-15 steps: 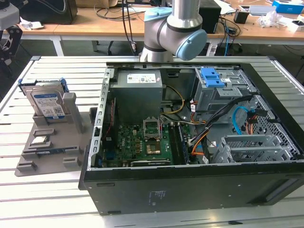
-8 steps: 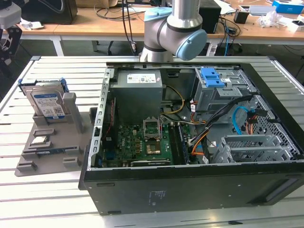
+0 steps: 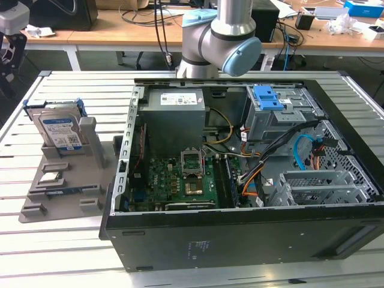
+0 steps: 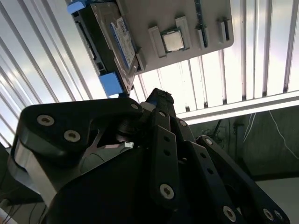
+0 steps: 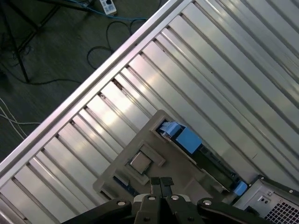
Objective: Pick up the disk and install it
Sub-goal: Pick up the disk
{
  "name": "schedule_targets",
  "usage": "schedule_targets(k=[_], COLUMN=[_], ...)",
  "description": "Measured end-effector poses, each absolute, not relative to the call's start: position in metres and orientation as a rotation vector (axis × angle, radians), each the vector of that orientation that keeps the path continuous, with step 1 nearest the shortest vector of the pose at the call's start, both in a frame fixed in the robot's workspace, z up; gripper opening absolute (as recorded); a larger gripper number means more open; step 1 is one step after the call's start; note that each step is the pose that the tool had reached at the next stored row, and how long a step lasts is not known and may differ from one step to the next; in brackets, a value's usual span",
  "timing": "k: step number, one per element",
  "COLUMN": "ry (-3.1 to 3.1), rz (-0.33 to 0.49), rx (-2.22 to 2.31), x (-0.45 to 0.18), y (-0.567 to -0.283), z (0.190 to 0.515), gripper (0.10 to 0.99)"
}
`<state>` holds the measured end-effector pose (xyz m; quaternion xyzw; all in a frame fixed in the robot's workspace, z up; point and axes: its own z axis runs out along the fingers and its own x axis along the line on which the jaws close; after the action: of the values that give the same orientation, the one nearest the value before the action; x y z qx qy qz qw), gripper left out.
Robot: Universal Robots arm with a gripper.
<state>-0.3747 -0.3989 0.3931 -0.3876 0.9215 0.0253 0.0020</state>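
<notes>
Looking along the gripper (image 5: 161,181) in the first wrist view, you see its two fingers pressed together tip to tip, with nothing pinched between them; in the second wrist view the tips (image 4: 158,95) also show no gap. The disk (image 5: 189,141) sits beyond the fingertips and off to one side, clear of them and untouched; its blue carrier frame faces the tips, and the dark edge of the drive runs away from them. In the exterior view you can see the disk (image 3: 60,129) standing on edge in a slot of the grey holder (image 3: 66,186), label outward. The holder lies on the slatted table (image 3: 60,252) beside the open computer case (image 3: 240,240). Straight ahead of the closed fingertips a small square chip (image 5: 140,161) rests in its own pocket of the holder, nearer to them than the disk; the second wrist view shows this chip (image 4: 173,41) with the disk (image 4: 107,42) beside it on the same holder.
</notes>
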Motion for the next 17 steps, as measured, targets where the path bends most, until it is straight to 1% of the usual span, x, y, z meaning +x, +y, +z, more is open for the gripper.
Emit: schedule_targets(k=[17], ry=[2.777], rz=[0.08], rx=[-1.468], x=[-0.3747], y=[-0.3988], z=[0.3931], gripper=[0.106])
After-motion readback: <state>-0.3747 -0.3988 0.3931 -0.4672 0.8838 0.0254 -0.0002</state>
